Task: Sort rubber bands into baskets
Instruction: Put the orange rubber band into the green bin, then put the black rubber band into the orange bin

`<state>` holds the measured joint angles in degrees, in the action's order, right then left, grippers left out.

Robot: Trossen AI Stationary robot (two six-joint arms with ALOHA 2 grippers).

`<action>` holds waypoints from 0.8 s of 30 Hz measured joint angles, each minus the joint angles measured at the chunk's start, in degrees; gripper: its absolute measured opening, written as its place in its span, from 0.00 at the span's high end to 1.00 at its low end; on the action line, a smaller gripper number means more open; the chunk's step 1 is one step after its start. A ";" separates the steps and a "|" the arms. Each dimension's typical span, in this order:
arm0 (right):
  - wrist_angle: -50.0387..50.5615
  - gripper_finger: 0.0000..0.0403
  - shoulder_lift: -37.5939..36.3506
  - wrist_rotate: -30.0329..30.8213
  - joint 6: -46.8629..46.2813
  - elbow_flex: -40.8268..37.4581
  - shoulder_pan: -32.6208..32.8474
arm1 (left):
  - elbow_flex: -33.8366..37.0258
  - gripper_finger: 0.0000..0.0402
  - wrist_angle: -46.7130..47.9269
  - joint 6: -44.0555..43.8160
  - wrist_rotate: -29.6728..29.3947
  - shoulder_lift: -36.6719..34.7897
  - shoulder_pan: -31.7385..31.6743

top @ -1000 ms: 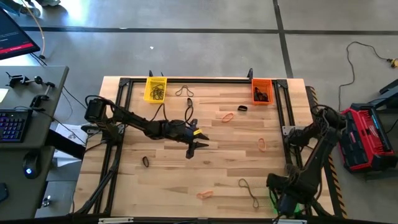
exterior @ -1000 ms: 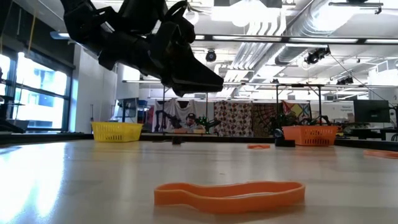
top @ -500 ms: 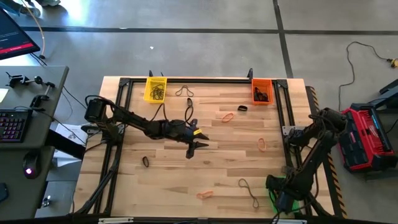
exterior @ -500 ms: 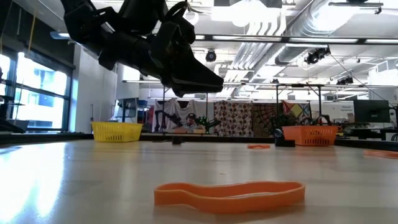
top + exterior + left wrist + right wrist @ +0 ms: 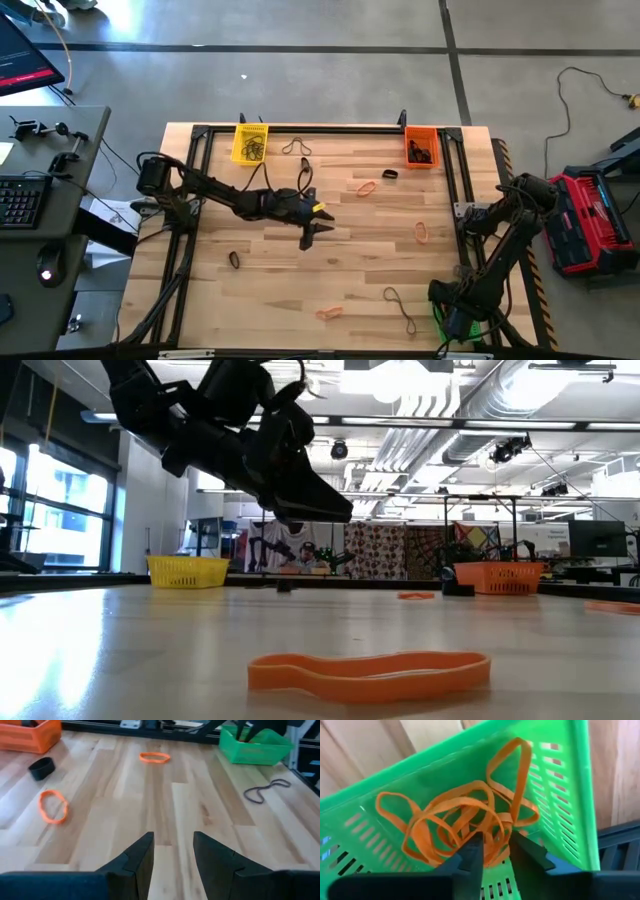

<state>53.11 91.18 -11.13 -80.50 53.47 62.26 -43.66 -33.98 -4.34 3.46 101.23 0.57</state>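
Observation:
My left gripper (image 5: 312, 230) hangs open and empty above the middle of the table; it also shows in its wrist view (image 5: 172, 842) and in the low view (image 5: 335, 505). My right gripper (image 5: 496, 846) stands in the green basket (image 5: 560, 795) at the near right corner (image 5: 440, 320), narrowly open over a heap of orange rubber bands (image 5: 455, 825). The yellow basket (image 5: 250, 142) and the orange basket (image 5: 421, 147) stand at the far edge, each with dark bands inside. Loose bands lie flat on the table: orange ones (image 5: 366, 187) (image 5: 422, 233) (image 5: 329, 312), a black one (image 5: 234, 259), and olive-dark ones (image 5: 392, 295). My right gripper comes down into the green basket, and strands of the orange bands (image 5: 495, 832) lie right at its fingertips (image 5: 470, 852). I cannot tell whether the fingers touch them.
A black metal frame (image 5: 200, 135) runs along the table's far edge and down its sides. More dark bands lie near the far edge (image 5: 295, 147) and at the near right (image 5: 410, 325). A black band (image 5: 41, 767) lies by the orange basket. A red and black case (image 5: 585, 220) stands off the table at the right.
My left gripper has tipped a little, nose down, over the middle of the table, still open and empty. My right arm has shifted slightly over the green basket.

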 joint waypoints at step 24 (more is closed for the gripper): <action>18.66 0.70 -0.79 9.47 -3.19 16.33 -1.31 | 0.00 0.67 4.06 5.74 5.45 0.00 -1.30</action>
<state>71.77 90.38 -1.67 -83.68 69.80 60.95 -43.66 -29.92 1.39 8.91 101.23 -0.73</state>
